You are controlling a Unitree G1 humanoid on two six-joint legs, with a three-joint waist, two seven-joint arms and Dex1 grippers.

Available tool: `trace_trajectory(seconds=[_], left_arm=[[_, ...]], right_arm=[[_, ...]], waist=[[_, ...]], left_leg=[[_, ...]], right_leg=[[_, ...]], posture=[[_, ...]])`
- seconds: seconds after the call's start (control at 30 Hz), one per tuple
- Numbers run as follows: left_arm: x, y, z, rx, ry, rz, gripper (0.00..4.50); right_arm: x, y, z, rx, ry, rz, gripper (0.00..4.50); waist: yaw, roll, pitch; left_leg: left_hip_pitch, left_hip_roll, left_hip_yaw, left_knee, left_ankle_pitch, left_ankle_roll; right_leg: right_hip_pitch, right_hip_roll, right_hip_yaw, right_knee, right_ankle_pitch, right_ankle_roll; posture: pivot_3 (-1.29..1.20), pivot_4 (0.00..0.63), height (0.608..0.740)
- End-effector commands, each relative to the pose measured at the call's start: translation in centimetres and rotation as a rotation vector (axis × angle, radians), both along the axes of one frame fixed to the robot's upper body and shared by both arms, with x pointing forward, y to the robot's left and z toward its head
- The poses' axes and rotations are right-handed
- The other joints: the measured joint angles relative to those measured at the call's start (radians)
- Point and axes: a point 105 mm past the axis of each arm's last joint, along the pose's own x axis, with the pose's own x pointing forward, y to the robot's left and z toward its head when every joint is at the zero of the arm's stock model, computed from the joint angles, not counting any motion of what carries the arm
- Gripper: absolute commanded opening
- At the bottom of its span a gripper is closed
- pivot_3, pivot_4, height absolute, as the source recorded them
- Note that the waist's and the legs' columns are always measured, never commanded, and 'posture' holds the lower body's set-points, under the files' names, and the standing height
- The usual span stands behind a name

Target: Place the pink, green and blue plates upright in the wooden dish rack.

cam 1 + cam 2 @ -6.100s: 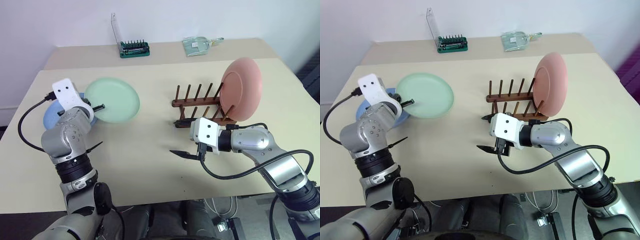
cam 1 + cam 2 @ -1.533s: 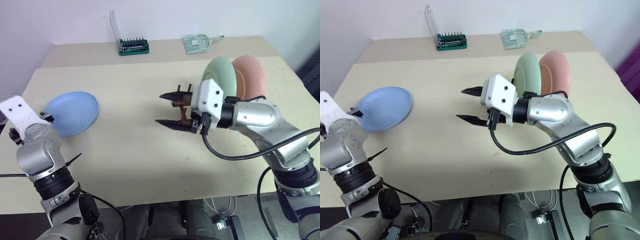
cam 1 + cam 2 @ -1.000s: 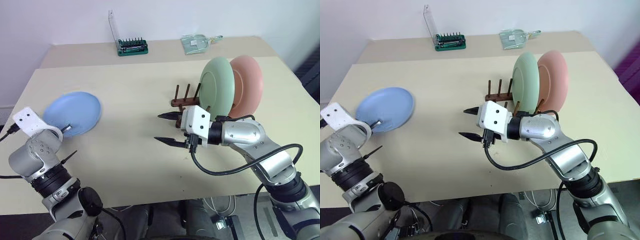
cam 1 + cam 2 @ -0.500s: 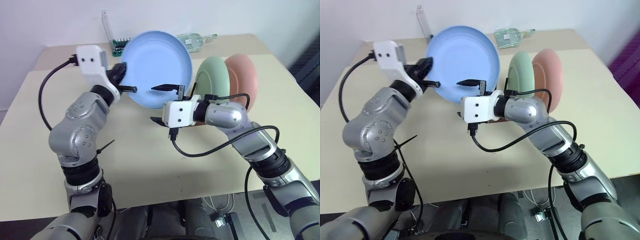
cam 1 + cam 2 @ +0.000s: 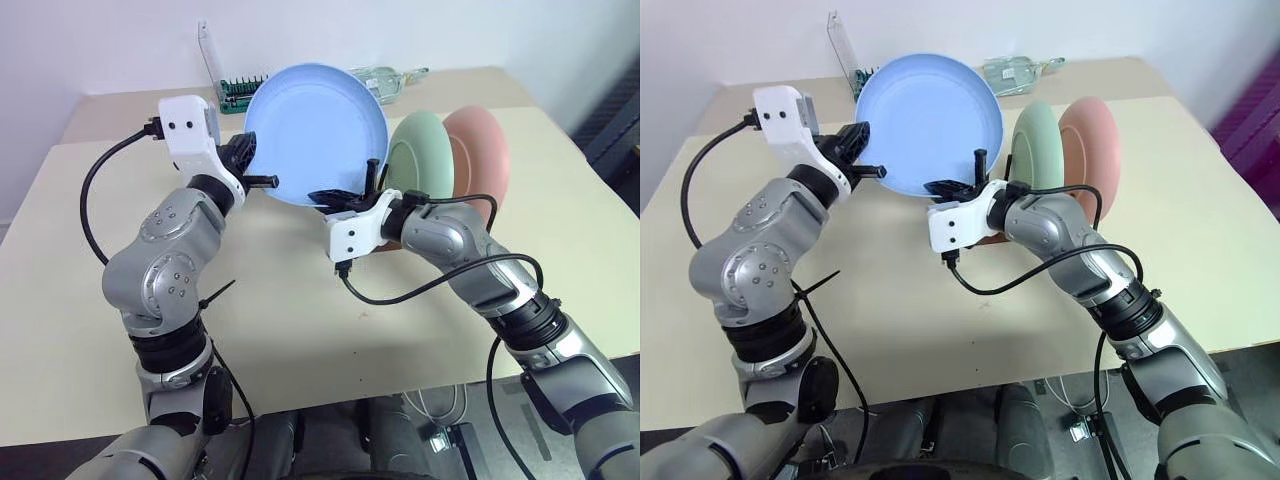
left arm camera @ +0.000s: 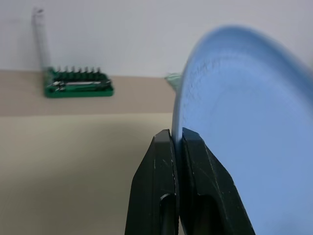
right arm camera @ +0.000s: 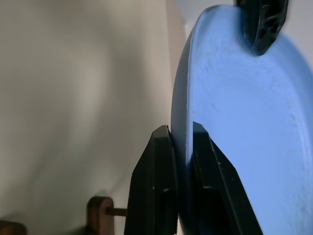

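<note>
A pale beige table (image 5: 300,330) stands against a white wall, with a green tray of screwdriver bits (image 6: 78,87) at its far edge. Above the table the blue plate (image 5: 318,135) is held nearly upright, off the surface, pinched at two points of its rim: the left gripper (image 6: 177,142) is clamped on one edge and the right gripper (image 7: 180,134) on the lower edge. The green plate (image 5: 425,165) and pink plate (image 5: 482,160) already stand on edge in the wooden dish rack (image 7: 100,215), just beside the right arm. The blue plate looks stiff, light and matte, so probably not slippery, yet thin fingers on a narrow rim could let it pivot; a grip on the rim, close to the plate's vertical midline, seems the safest hold for lowering it between pegs.
</note>
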Motion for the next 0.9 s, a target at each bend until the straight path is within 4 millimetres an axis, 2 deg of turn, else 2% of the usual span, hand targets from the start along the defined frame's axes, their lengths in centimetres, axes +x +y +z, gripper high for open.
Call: trace_trajectory(seconds=[0.03,0.07,0.1,0.17,0.23,0.27,0.33,0.4,0.43,0.47,0.53,0.6,0.67,0.77,0.9], left_arm=[[-0.7,2.6,5.2,-0.301,-0.181,0.083,1.43],[-0.5,4.6,6.0,-0.37,-0.207,0.154,1.87],[-0.5,6.7,6.6,-0.397,-0.242,0.237,1.87],[-0.7,9.4,7.2,-0.395,-0.281,0.351,1.87],[-0.7,12.3,7.1,-0.307,-0.291,0.488,1.87],[-0.7,13.4,6.9,-0.213,-0.287,0.54,1.87],[-0.3,13.7,6.3,-0.026,-0.277,0.554,1.87],[0.2,12.7,4.9,0.204,-0.26,0.529,1.87],[0.4,12.2,4.3,0.276,-0.252,0.511,1.87],[0.6,11.2,2.9,0.327,-0.231,0.451,1.87],[0.9,8.7,-0.4,0.346,-0.157,0.305,1.87],[0.5,6.3,-2.7,0.381,-0.124,0.18,1.87],[-0.4,3.9,-4.5,0.402,-0.112,0.042,1.87],[-1.2,2.6,-5.7,0.422,-0.102,-0.059,1.87],[-3.3,0.3,-8.5,0.471,-0.047,-0.28,1.87]], right_arm=[[0.3,-0.4,0.5,0.007,-0.03,-0.02,0.0],[0.3,-0.4,0.7,0.017,-0.036,-0.017,0.0],[0.3,-0.4,1.1,0.034,-0.042,-0.011,0.0],[0.2,-0.4,1.8,0.06,-0.053,-0.001,0.0],[-0.1,-0.4,3.0,0.117,-0.06,0.027,0.0],[-0.5,-0.3,4.5,0.199,-0.056,0.056,0.0],[-1.6,-0.2,7.0,0.342,-0.025,0.121,0.0],[-2.6,-0.1,9.1,0.492,0.054,0.186,0.0],[-3.0,-0.1,9.8,0.546,0.089,0.208,0.0],[-3.4,-0.4,11.1,0.676,0.175,0.235,0.0],[-4.3,-1.3,13.6,1.019,0.454,0.328,0.0],[-4.8,-2.4,14.8,1.286,0.716,0.413,0.0],[-4.2,-3.8,14.6,1.449,0.849,0.371,0.0],[-3.9,-4.6,14.1,1.509,0.925,0.304,0.0],[-3.3,-5.8,12.2,1.61,1.051,0.194,0.0]], waist=[[0.007,-0.003,0.001],[0.01,-0.003,0.001],[0.007,-0.002,0.001],[-0.006,0.0,0.0],[-0.01,0.0,0.0],[-0.011,0.0,0.0],[-0.011,0.0,0.0],[-0.007,0.0,0.0],[-0.003,0.0,0.0],[0.001,-0.001,0.0],[0.001,0.0,-0.001],[0.0,0.0,-0.001],[-0.004,0.0,-0.001],[-0.007,0.003,0.001],[-0.013,0.013,-0.004]], left_leg=[[0.0,0.0,-0.001,0.001,0.0,0.0],[0.0,0.0,-0.001,0.001,0.0,0.0],[0.0,0.0,0.0,0.001,0.0,-0.001],[0.001,0.002,0.002,-0.002,0.001,-0.001],[0.002,0.002,0.002,-0.002,0.001,-0.001],[0.002,0.002,0.002,-0.002,0.001,-0.001],[0.001,0.002,0.002,-0.002,0.001,-0.001],[0.001,0.001,0.001,-0.001,0.001,-0.001],[0.0,0.001,0.0,-0.001,0.0,-0.001],[0.0,0.001,-0.001,-0.001,0.001,-0.001],[0.0,0.0,-0.002,0.0,0.0,-0.001],[0.0,0.001,-0.003,0.0,0.0,-0.001],[0.0,0.001,-0.004,0.0,0.0,-0.001],[0.0,0.002,-0.002,-0.001,0.0,-0.001],[0.0,0.003,0.001,-0.003,0.0,-0.001]], right_leg=[[0.0,0.0,0.0,0.0,0.0,0.0],[0.0,0.0,-0.001,0.0,0.0,0.0],[0.0,0.0,-0.001,0.0,0.0,-0.001],[-0.001,0.001,0.001,0.0,0.001,-0.001],[-0.001,0.002,0.001,0.0,0.001,-0.001],[-0.001,0.002,0.001,0.0,0.001,-0.001],[-0.001,0.002,0.001,0.0,0.001,-0.001],[-0.001,0.002,0.001,0.0,0.001,-0.001],[-0.001,0.002,0.0,0.0,0.001,-0.001],[0.0,0.002,0.0,0.0,0.001,-0.001],[0.001,0.001,0.0,0.0,0.001,-0.001],[0.001,0.001,0.0,0.001,0.001,-0.002],[0.001,0.002,0.0,0.001,0.001,-0.002],[-0.001,0.002,0.0,0.001,0.001,-0.003],[-0.003,0.002,0.002,0.002,0.001,-0.003]], posture=[[0.0,0.15,0.74],[0.0,0.15,0.74],[0.0,0.15,0.74],[0.0,0.15,0.74],[0.0,0.15,0.74],[0.0,0.15,0.74],[0.0,0.15,0.74],[0.0,0.15,0.74],[0.0,0.15,0.74],[0.0,0.15,0.74],[0.0,0.15,0.74],[0.0,0.15,0.74],[0.0,0.15,0.74],[0.0,0.15,0.74],[0.0,0.15,0.74]])
